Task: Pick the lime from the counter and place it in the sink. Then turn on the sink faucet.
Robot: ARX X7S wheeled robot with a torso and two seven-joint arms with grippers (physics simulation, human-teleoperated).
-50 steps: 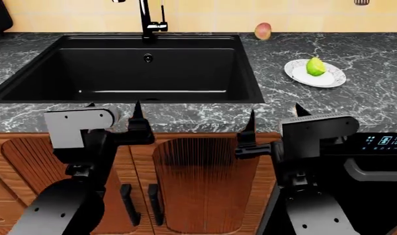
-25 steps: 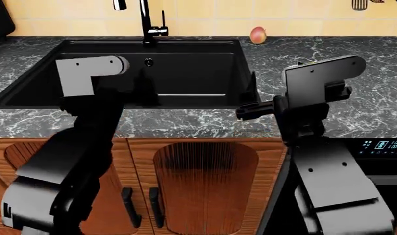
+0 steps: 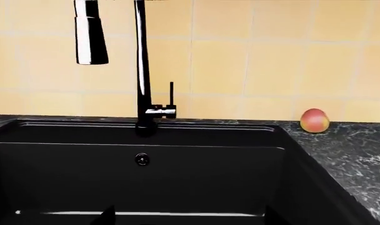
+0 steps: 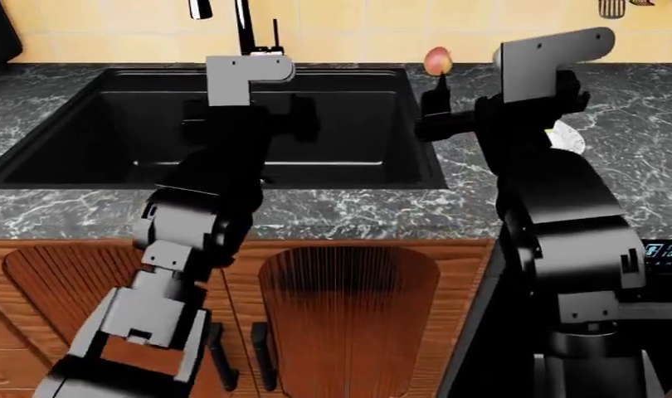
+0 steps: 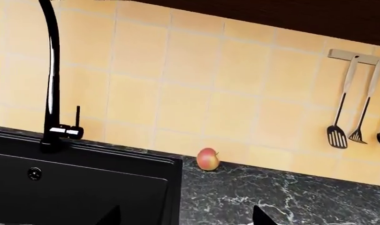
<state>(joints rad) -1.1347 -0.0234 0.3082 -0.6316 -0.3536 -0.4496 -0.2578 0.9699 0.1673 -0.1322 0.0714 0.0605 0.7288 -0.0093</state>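
While both black robot arms reach forward over the dark grey-black marble-look stone worktop (image 4: 348, 207), the two grippers face the yellow tiled wall (image 3: 271, 65).

1. Left gripper (image 3: 188, 218): the jaws are spread wide. Only the two dark fingertips (image 3: 106, 216) show in the left wrist view. In the head view this arm hangs over the large rectangular matte black sink (image 4: 93, 124). Nothing is held.

2. Right gripper (image 5: 186, 216): the jaws are spread wide and hold nothing. In the head view it sits above the worktop, just beside the right rim of the sink.

3. Tall glossy black tube faucet (image 3: 140, 70): it stands upright at the back edge of the sink, with its arched spout end (image 3: 90, 33) above the basin. The small chrome-tipped side lever (image 3: 171, 96) points upward. No water is visible.

4. Sink interior: the small round overflow hole (image 3: 141, 159) shows on the back wall. The basin floor, where visible, holds no fruit.

5. Small yellow-green lime: only a sliver of it can be seen, in the head view. In the head view the right arm covers the worktop right of the sink, where only the edge of a white plate (image 4: 571, 139) and the sliver of lime show.

6. Red-and-yellow round fruit (image 5: 208, 159): it rests on the worktop against the wall, right of the sink.

7. Metal kitchen utensils (image 5: 340, 108) hang on a wall rail further right.
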